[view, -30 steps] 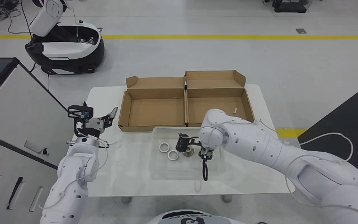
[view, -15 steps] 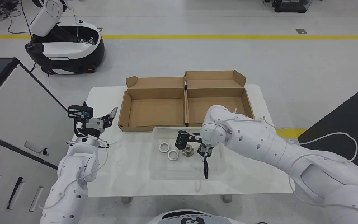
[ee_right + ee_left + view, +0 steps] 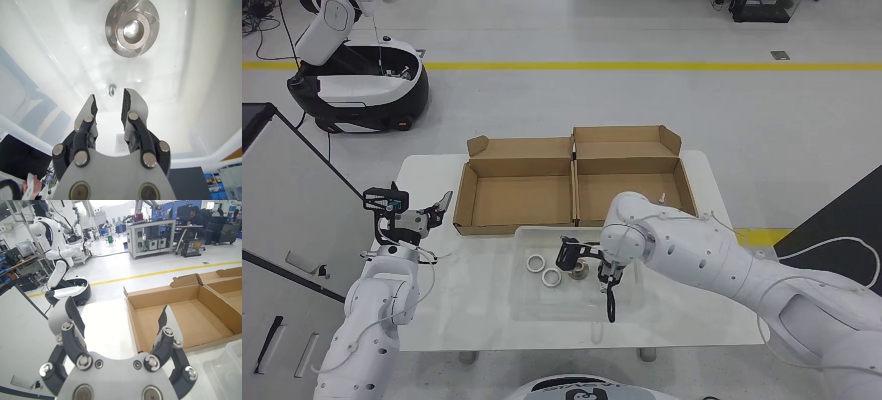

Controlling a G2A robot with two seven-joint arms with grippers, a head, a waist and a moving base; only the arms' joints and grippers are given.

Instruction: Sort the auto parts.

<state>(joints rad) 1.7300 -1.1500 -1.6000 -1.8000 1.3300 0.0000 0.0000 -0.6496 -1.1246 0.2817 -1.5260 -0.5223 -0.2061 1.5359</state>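
White table on a pale workshop floor; entries run from left to right.

Left gripper: held above the table's left edge, fingers spread wide, nothing between them. Well apart from the parts.

Left cardboard box: lid open, floor bare. It touches the right cardboard box along 1 shared wall. The right box has 1 small pale item near its right wall, towards the near corner, too small to identify.

Clear plastic tray: sits just in front of the boxes. Contents, left to right: 2 white rings, close together; 1 metal flange, lying flat with its hub up; 1 small bolt, standing on its head near the flange but not touching it.

Right gripper: down inside the tray, fingers partly apart, empty, tips on either side of the bolt.

Judgement on handling: the bolt looks like rigid, light, smooth steel, and will likely tip or skid on the glossy tray floor. Best hold is across the shank, just above the head, with the pads low. The flange looks far heavier; it should be gripped across the raised hub or the rim. The rings look light and stiff.
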